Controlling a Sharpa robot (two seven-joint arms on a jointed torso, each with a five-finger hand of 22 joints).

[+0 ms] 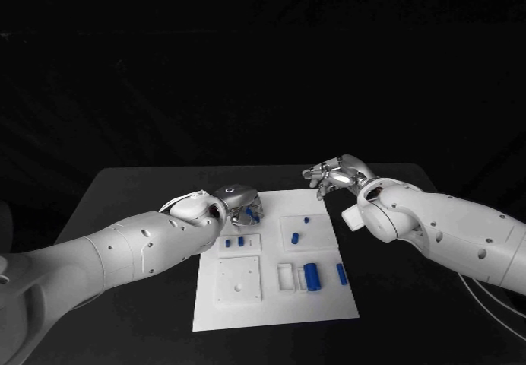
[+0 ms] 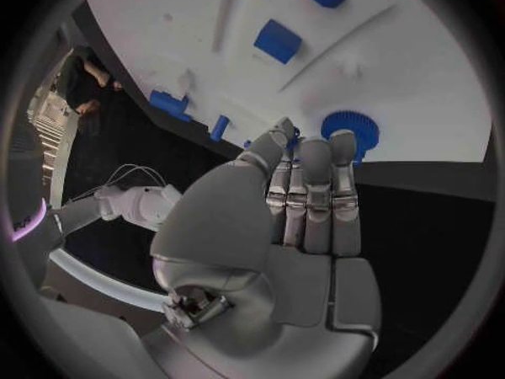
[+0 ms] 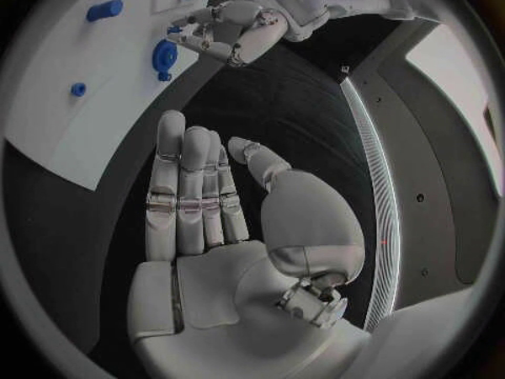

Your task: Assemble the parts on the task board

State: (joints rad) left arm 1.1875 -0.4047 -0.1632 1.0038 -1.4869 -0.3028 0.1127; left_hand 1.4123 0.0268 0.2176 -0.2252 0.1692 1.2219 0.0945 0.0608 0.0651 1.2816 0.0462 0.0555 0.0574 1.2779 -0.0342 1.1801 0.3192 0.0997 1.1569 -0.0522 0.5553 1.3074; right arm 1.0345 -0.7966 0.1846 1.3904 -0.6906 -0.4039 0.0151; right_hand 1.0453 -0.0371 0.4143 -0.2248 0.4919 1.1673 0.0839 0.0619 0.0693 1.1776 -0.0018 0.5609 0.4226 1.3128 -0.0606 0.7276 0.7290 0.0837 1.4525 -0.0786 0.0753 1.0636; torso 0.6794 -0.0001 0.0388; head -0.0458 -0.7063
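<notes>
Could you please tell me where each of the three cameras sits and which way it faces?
Head: on the robot's head, looking down at the task board; both arms enter.
Left wrist: behind the left hand, facing the blue gear.
Right wrist: behind the right hand, facing the board's far edge.
Shared: both wrist views show the gear.

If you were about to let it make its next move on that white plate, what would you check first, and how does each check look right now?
1. Left hand near the blue gear: ok, its fingertips are at the gear on the task board.
2. Gear actually gripped: cannot tell.
3. Right hand empty: ok, fingers extended, holding nothing.
4. Right hand clear of the board: ok, it hovers beyond the board's far right corner.
5. Other blue parts resting on the board: ok.
</notes>
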